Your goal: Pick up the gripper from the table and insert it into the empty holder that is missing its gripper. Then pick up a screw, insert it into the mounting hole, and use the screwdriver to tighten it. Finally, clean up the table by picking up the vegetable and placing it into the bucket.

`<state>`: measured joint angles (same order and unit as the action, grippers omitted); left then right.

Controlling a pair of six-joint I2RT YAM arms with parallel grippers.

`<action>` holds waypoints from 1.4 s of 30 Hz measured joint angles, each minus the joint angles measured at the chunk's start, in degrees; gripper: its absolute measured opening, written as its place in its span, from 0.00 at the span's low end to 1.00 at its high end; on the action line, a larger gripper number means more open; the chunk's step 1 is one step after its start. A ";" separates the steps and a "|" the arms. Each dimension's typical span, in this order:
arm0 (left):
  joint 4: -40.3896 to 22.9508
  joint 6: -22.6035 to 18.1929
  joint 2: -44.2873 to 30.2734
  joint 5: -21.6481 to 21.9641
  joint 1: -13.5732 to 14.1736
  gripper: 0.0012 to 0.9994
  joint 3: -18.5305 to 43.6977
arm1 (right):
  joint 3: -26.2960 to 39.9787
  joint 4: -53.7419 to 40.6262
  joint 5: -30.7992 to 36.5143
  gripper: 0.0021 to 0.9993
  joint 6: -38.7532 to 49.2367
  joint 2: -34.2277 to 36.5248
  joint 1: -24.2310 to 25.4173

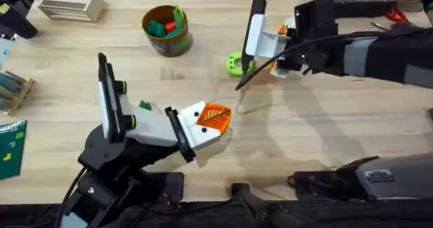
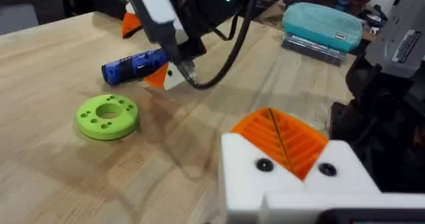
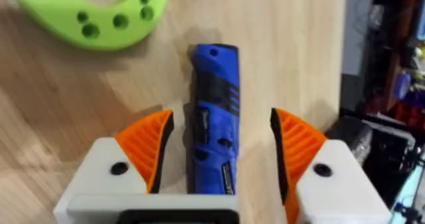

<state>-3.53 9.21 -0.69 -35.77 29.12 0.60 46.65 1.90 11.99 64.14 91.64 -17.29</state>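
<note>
The blue-handled screwdriver point(image 3: 212, 124) lies flat on the table between the orange pads of my right gripper point(image 3: 222, 127), which stands open around the handle with a gap on each side. From above, the right gripper point(image 1: 276, 49) covers the screwdriver. The screwdriver point(image 2: 131, 68) also shows in the left wrist view. My left gripper point(image 1: 215, 117) hovers mid-table, its orange pads point(image 2: 292, 141) shut together on nothing. A small dark green vegetable point(image 1: 144, 105) lies beside the left arm. The bucket point(image 1: 167, 32) stands at the back, holding green and red pieces. The loose gripper, holder and screw are out of view.
A lime green disc point(image 1: 235, 64) with holes lies just left of the right gripper. A pale slatted block point(image 1: 69, 3) sits at the back left, small items line the left edge, and a teal pouch point(image 2: 322, 24) lies off to the right.
</note>
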 joint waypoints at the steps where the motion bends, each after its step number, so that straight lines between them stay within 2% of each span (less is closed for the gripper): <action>1: 0.00 0.00 0.00 0.00 0.00 0.00 0.00 | 0.00 -0.28 0.73 0.83 -1.31 -0.87 -0.65; 5: 0.00 -0.05 0.01 0.00 0.00 0.01 0.00 | 0.00 -0.69 3.16 0.83 -7.54 -5.36 -2.76; 6: 0.01 -0.38 0.01 0.01 0.00 0.11 0.00 | 0.00 -0.72 3.57 0.83 -9.32 -6.47 -3.11; 11: 0.02 -0.39 0.02 0.04 0.00 0.90 0.00 | 0.00 -0.75 4.73 0.83 -20.04 -11.37 -4.44; 12: 0.02 -0.25 0.01 0.03 0.00 0.96 0.00 | 0.00 -0.75 4.76 0.83 -22.08 -12.12 -4.67; 13: 0.02 -0.25 0.01 0.04 0.00 0.99 0.00 | 0.00 -0.80 4.96 0.83 -28.14 -14.33 -5.64; 15: 0.04 -0.26 0.00 0.26 0.00 0.99 0.00 | 0.00 -0.80 5.12 0.83 -31.13 -15.50 -6.72; 19: 1.06 -0.07 0.00 4.59 0.00 0.99 0.10 | 0.00 -0.93 5.14 0.83 -34.66 -16.24 -10.07; 23: -7.45 2.15 -0.84 11.98 0.00 0.99 5.32 | 0.00 -0.93 5.12 0.83 -35.61 -16.24 -11.93; 24: -15.32 3.14 -4.87 18.16 0.00 0.99 14.29 | 0.00 -0.93 5.09 0.83 -35.87 -16.24 -12.64; 29: -33.88 3.71 -17.90 29.63 0.00 0.99 33.06 | 0.00 -0.93 5.14 0.83 -35.92 -16.24 -12.71; 34: -53.98 3.72 -35.11 40.57 -0.02 0.99 49.72 | 0.00 -0.93 5.14 0.83 -35.92 -16.24 -12.71; 37: -57.12 3.71 -43.18 42.84 -0.02 0.99 56.36 | 0.00 -0.96 5.14 0.83 -35.92 -16.24 -12.71; 38: -57.75 3.74 -48.79 40.65 -0.02 0.99 60.18 | 0.00 -1.10 5.14 0.83 -35.92 -16.24 -12.71; 40: -59.48 3.75 -51.25 39.39 -0.02 0.99 60.96 | 0.00 -1.12 5.14 0.83 -35.93 -16.24 -12.71; 42: -62.15 5.43 -53.03 40.00 -0.21 0.99 60.96 | 0.00 -1.14 5.14 0.83 -35.93 -16.24 -12.71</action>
<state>-65.68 14.64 -53.72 4.23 28.91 61.56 46.65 0.75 17.12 28.21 75.40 -30.00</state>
